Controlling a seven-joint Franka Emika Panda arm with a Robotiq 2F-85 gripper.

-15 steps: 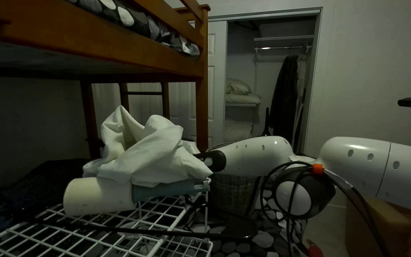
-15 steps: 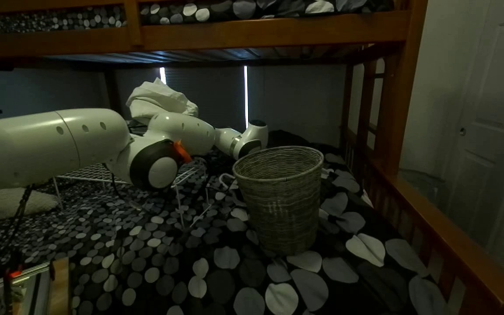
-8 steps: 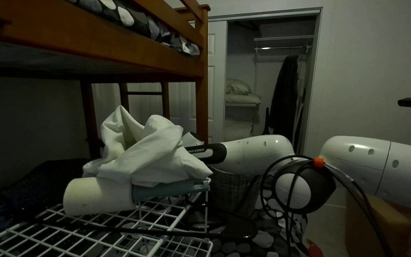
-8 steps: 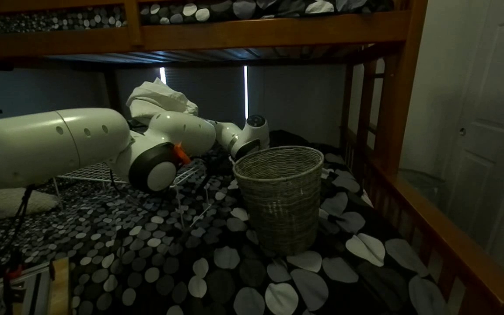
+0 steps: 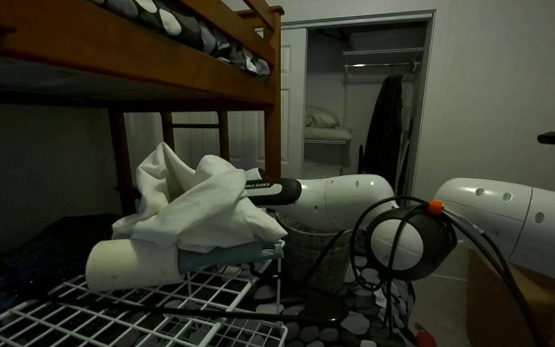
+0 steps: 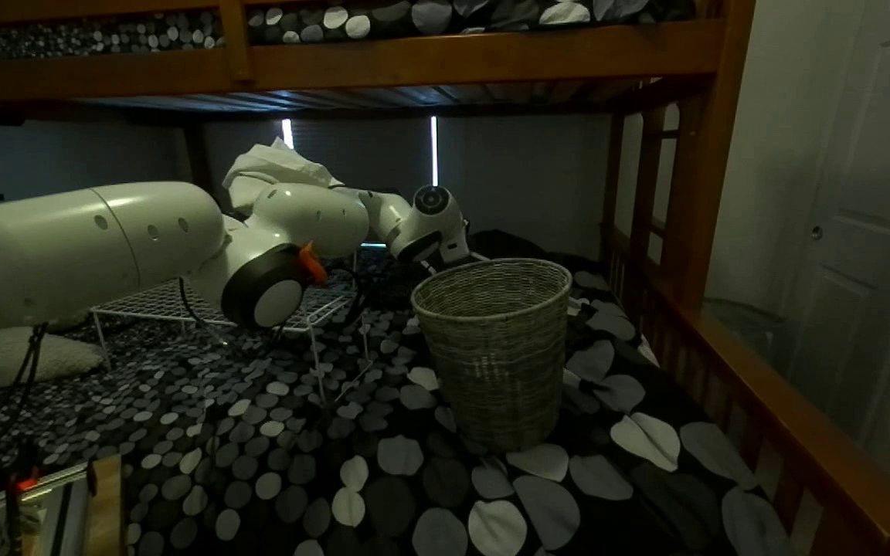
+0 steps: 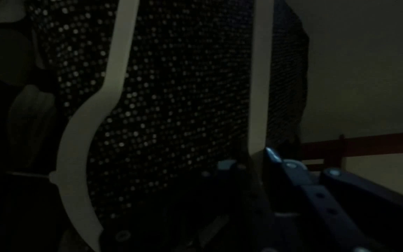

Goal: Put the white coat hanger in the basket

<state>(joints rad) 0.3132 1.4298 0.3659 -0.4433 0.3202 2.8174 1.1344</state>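
The white coat hanger (image 7: 75, 157) shows large in the wrist view, as a curved piece at the left and a straight bar at the centre right. My gripper (image 7: 248, 159) is shut on the straight bar, with a fingertip on each side of it. The woven grey-beige basket (image 6: 495, 371) stands upright on the bed, and also in an exterior view (image 5: 313, 260) partly behind the arm. In an exterior view my hand is just behind the basket's rim, and its fingers are mostly hidden. Small white bits, probably hanger, show beside the hand (image 6: 428, 267).
A white wire grid rack (image 5: 162, 308) holds a crumpled white cloth (image 5: 200, 207) on a cylinder (image 5: 133, 265); the cloth hides my hand there. The upper bunk's wooden rail (image 6: 476, 62) runs overhead. A wooden bed rail (image 6: 793, 432) stands beyond the basket.
The arm and hand have risen, and the wrist has tilted. The white hanger part seen low beside the basket has risen with the hand. The basket has not moved.
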